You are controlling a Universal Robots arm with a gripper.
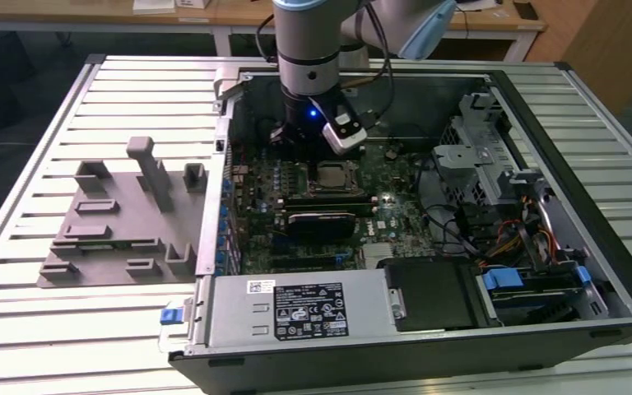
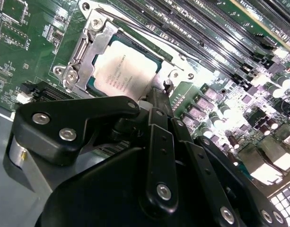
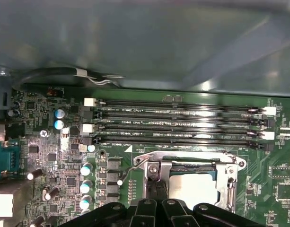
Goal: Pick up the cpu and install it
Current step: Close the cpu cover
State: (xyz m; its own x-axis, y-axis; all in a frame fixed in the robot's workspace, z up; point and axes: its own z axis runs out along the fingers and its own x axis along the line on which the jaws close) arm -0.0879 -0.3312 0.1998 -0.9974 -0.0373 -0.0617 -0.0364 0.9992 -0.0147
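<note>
Exterior overlooks case (image 1: 404, 362); close wrist views share cpu (image 2: 123, 68) (image 3: 192, 189).

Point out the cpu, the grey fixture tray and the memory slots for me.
cpu (image 2: 128, 66), second wrist view, middle of its silvery top.
grey fixture tray (image 1: 141, 222), exterior view, bare flat base.
memory slots (image 3: 182, 130), first wrist view, middle of one black slot.

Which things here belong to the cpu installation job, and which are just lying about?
Job: cpu, lying in the socket; motherboard; gripper close above it.
Lying about: grey fixture tray; power supply; drive cage.
</note>
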